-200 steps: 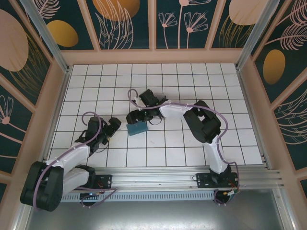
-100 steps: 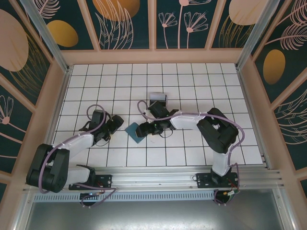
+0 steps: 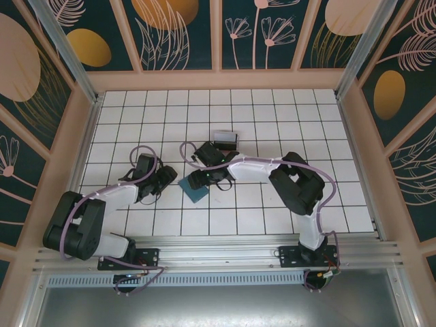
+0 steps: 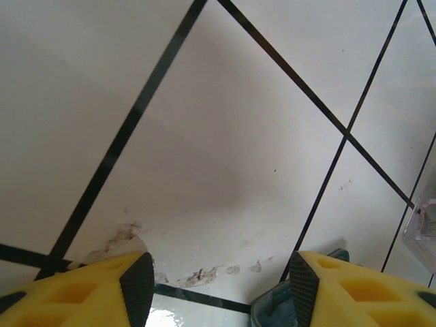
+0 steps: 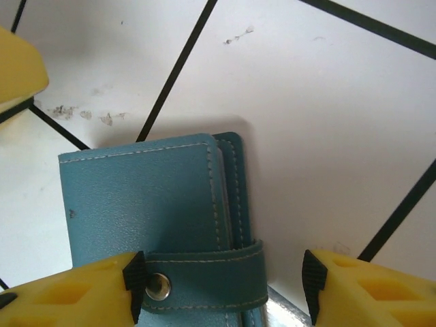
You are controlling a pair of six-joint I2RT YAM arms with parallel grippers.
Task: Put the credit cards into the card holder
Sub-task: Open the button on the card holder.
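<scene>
left pincer (image 4: 219, 281) spread | white tiled table (image 4: 225, 136) below | card holder (image 4: 271, 313) corner beside one finger | clear box (image 4: 424, 225) at edge

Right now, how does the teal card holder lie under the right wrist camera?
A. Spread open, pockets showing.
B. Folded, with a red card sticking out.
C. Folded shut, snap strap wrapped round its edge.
C: the card holder lies folded flat, its snap strap closed round the edge, with no pockets and no card showing.

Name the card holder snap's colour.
Silver snap on teal card holder; right wrist view best.
</scene>
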